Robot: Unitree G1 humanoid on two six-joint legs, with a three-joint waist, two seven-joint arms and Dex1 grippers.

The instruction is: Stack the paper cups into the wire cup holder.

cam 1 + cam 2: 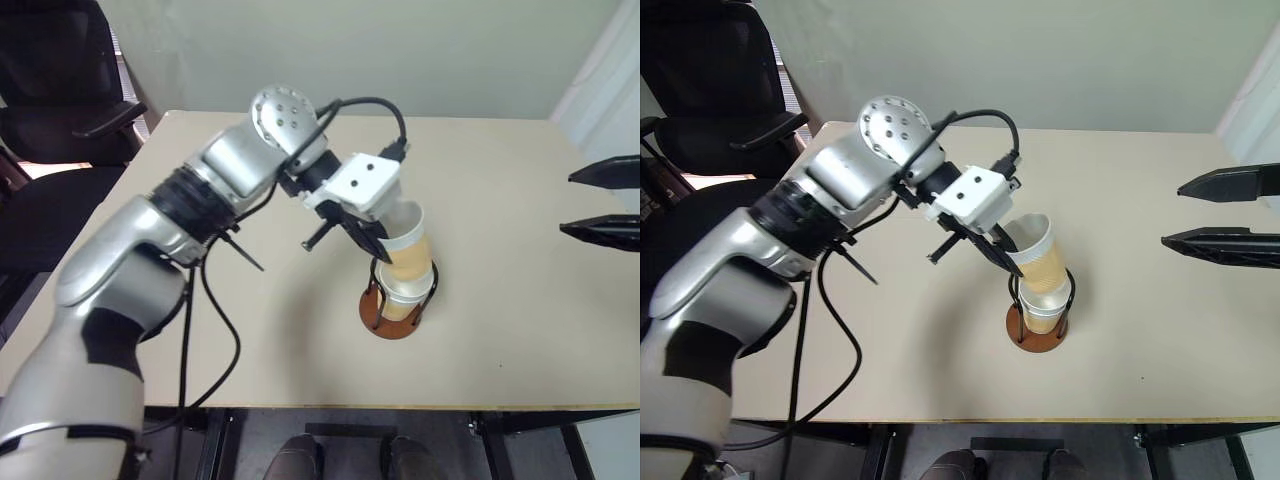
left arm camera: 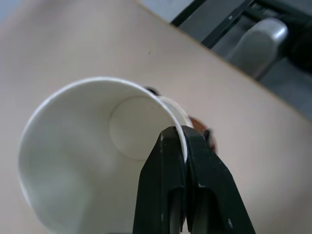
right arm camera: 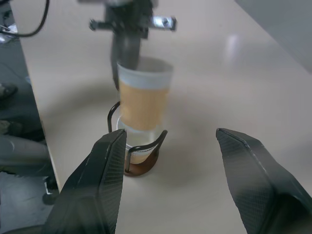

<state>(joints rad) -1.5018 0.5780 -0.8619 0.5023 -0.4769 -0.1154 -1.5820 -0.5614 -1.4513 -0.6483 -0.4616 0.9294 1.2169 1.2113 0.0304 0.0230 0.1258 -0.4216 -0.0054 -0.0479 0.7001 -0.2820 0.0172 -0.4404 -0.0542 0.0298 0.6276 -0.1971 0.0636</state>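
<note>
a: lowering a paper cup (image 1: 405, 243) into the wire cup holder (image 1: 392, 322), it looks like. the left gripper (image 1: 372, 242) is clamped on that cup's rim, one finger inside the wall and one outside, as the left wrist view shows plainly.

b: where does the cup stand against the holder?

a: its foot is nested in the mouth of a lower cup (image 1: 408, 296) already seated between the black wire loops, on the reddish-brown base (image 1: 385, 327). the held cup leans, rim tipped toward the gripper. holder sits mid-table (image 1: 500, 180), toward the near edge.

b: so not seated yet.

a: my judgement, no. the tan wall stands well proud of the cup beneath.

b: how to finish it well?

a: bring the cup upright before pressing. pushed while tilted, it could wedge against the lower rim or a wire loop and tip the holder. then ease straight down along the holder's axis and let go only once it sits square. the pinch is on one side of the rim, so the thin paper may buckle if forced.

b: right gripper?

a: right gripper (image 1: 605, 200) hangs off to the side, well apart from the holder, fingers spread, nothing between them.
</note>
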